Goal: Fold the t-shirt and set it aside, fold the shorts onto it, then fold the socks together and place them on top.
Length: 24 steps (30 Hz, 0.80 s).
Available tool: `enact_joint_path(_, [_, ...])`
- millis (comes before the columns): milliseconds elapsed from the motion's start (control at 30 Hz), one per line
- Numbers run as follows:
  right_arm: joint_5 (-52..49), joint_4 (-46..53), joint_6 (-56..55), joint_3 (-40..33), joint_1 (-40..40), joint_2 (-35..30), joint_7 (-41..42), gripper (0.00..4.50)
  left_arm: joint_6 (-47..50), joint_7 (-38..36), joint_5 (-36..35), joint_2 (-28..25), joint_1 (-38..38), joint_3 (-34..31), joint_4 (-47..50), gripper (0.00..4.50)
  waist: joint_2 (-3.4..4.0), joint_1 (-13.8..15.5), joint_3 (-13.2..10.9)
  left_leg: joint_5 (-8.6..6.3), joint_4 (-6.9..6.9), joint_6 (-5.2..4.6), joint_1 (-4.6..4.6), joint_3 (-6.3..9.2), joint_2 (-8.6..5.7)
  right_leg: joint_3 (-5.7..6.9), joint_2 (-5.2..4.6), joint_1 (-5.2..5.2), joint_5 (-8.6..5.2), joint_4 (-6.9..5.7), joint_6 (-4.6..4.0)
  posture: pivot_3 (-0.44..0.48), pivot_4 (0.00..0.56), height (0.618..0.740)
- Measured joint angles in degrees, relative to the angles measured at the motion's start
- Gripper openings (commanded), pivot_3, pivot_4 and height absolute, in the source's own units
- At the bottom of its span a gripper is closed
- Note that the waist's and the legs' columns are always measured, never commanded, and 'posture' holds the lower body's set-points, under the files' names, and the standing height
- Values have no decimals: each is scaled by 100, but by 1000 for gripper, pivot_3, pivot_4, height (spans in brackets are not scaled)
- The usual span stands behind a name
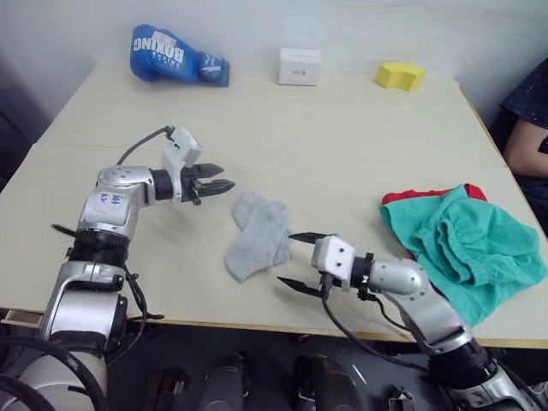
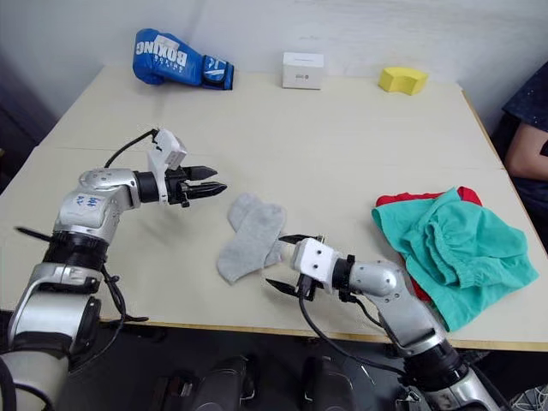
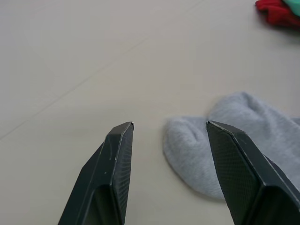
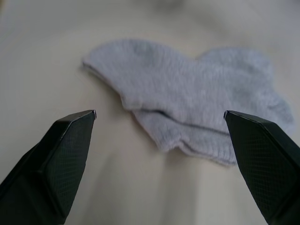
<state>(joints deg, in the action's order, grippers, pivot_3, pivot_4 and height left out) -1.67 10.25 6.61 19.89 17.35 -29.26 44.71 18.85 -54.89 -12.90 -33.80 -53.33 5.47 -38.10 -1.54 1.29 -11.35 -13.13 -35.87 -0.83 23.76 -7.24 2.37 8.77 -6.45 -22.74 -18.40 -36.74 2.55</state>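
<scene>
Reaching in from both sides, the left claw and right claw gape open and empty, flanking the socks on the beige counter; shorts cover the t-shirt rightward.

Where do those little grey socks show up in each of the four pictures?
Left eye view: light grey knit ankle socks at table centre.
Right eye view: socks at centre.
Left wrist view: one sock end between its end effector fingers.
Right wrist view: socks just beyond open fingers.
Shared landmark: the cream table.
</scene>
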Motion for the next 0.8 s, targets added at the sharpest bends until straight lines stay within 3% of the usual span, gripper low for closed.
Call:
enact_joint_path(200, [623, -431, -517, 87, 279, 68, -245, 4500, -253, -106, 368, 428, -251, 153, -952, 2579, -3, -29, -2, -3, -47, -22, 49, -6, -17, -3, 1, -35, 11, -15, 31, 0, 150, 740])
enact_joint_path(300, [748, -539, -655, 109, 315, 112, -299, 3920, -238, 156, 610, 508, -479, 178, -1315, 2619, -3, -61, -2, 0, -49, -24, 45, -1, -16, -6, -5, -35, 18, -23, 43, 0, 150, 740])
enact_joint_path(433, [882, -621, -685, 166, 317, 209, -329, 2517, -13, 169, 653, 596, -539, 61, -1614, 2619, -3, -137, -2, 5, -48, -25, 42, 7, -15, -8, -9, -33, 22, -34, 44, 0, 150, 740])
enact_joint_path(533, [976, -665, -746, 226, 309, 292, -339, 1451, 54, -200, 664, 600, -450, 97, -1491, 2014, -3, -166, -2, 8, -42, -20, 42, 4, -14, -10, -8, -37, 22, -33, 43, 0, 150, 740])
enact_joint_path(667, [1025, -797, -803, 226, 308, 322, -378, 20, 131, -335, 724, 577, -347, 157, -1351, 716, -3, -166, -2, 9, -43, -19, 42, 3, -14, -12, -6, -37, 22, -33, 43, 0, 150, 740])
enact_joint_path(733, [1043, -832, -894, 225, 308, 321, -378, 0, 213, -286, 753, 549, -286, 142, -1224, 57, -3, -164, -1, 9, -45, -19, 41, 2, -15, -14, -7, -37, 22, -35, 43, 0, 150, 740])
enact_joint_path(800, [1047, -853, -946, 226, 309, 318, -367, 0, 307, -270, 753, 526, -192, 105, -1054, 21, -3, -164, -1, 9, -46, -19, 41, 3, -15, -16, -7, -36, 22, -35, 43, 0, 150, 740])
